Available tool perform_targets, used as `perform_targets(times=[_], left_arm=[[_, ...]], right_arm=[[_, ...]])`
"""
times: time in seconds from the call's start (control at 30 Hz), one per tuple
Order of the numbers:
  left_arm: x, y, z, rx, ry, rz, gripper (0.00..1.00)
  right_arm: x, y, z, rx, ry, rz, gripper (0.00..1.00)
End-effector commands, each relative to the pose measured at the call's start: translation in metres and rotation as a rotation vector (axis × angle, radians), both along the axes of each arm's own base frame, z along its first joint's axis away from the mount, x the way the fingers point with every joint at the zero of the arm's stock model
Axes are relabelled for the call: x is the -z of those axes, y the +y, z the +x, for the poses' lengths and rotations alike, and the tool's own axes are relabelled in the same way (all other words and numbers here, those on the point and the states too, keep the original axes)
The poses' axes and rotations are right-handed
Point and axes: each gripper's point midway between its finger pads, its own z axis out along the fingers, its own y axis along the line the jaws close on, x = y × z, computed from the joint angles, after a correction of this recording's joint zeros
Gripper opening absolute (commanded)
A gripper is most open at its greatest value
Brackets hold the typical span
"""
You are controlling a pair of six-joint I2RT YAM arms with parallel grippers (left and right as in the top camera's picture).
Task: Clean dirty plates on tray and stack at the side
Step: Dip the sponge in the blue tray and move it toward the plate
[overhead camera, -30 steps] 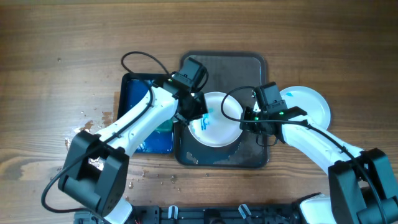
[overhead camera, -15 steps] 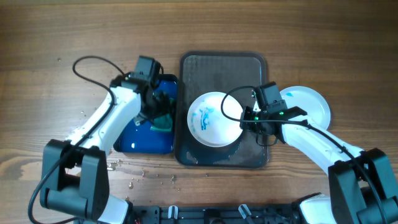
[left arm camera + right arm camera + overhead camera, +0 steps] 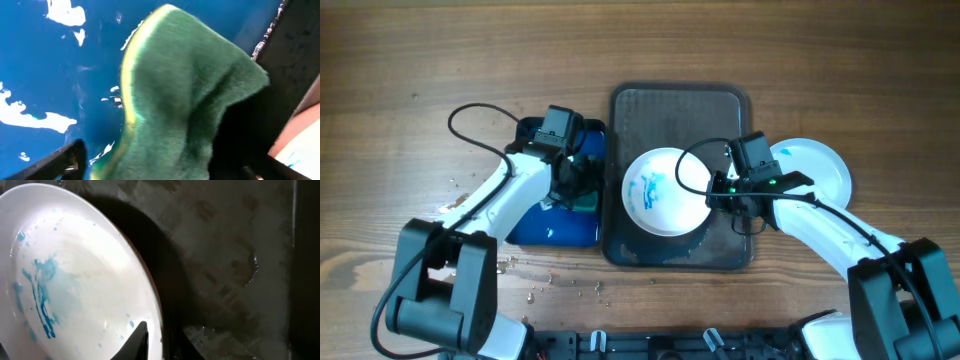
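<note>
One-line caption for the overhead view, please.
Left gripper closes on a green sponge at the blue tub; right gripper grips the blue-stained plate on the tray, a clean plate beside it.

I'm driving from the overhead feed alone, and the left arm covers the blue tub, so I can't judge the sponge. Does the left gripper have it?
Observer: Not yet. On the left wrist view the green sponge lies crumpled between the left gripper's open fingers, with a yellow layer along one edge.
Operator: What's under it?
Observer: The floor of the blue tub, wet, with white foam patches.
Operator: And the grip on the right?
Observer: On the right wrist view one finger of the right gripper lies on the inner rim of the plate. The plate is tipped up and throws a shadow on the tray.
</note>
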Motion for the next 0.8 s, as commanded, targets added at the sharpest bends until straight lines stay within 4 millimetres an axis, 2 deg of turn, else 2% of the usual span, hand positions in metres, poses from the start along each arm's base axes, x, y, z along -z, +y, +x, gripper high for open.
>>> perform_targets(times=[0.0,0.03,0.13,0.2,0.27,0.33,0.37,0.57,0.63,0.77], left_arm=[[0.001,-0.007,0.001,0.039,-0.005,-0.017,0.59],[0.002,-0.003,0.002,0.036,-0.012,0.010,0.46],[0.011,0.004,0.002,0.041,-0.009,0.088,0.39],[0.022,0.005,-0.001,0.051,0.017,0.119,0.27],[0.037,0.007,-0.007,0.059,0.061,0.146,0.04],[0.040,0.011,-0.013,0.056,0.094,0.159,0.04],[0.032,0.013,-0.013,0.049,0.097,0.159,0.04],[-0.049,0.013,0.005,0.023,-0.017,0.133,0.04],[-0.059,0.016,0.005,0.018,-0.034,0.144,0.04],[-0.059,0.017,0.000,0.022,-0.016,0.152,0.04]], right_arm=[[0.000,0.001,-0.001,-0.019,-0.003,-0.001,0.16],[0.000,0.001,-0.001,-0.019,-0.004,-0.001,0.16],[0.000,0.001,0.000,-0.019,-0.006,0.000,0.16],[0.000,0.001,-0.001,-0.019,-0.006,0.000,0.16],[0.000,0.002,-0.001,-0.021,-0.004,0.003,0.15],[0.000,0.002,-0.002,-0.022,0.000,0.005,0.16],[0.000,0.002,-0.002,-0.022,0.000,0.005,0.16],[0.000,0.002,-0.002,-0.022,-0.001,0.005,0.16],[0.000,0.002,-0.002,-0.022,-0.001,0.005,0.16],[0.000,0.002,-0.002,-0.022,-0.001,0.005,0.16]])
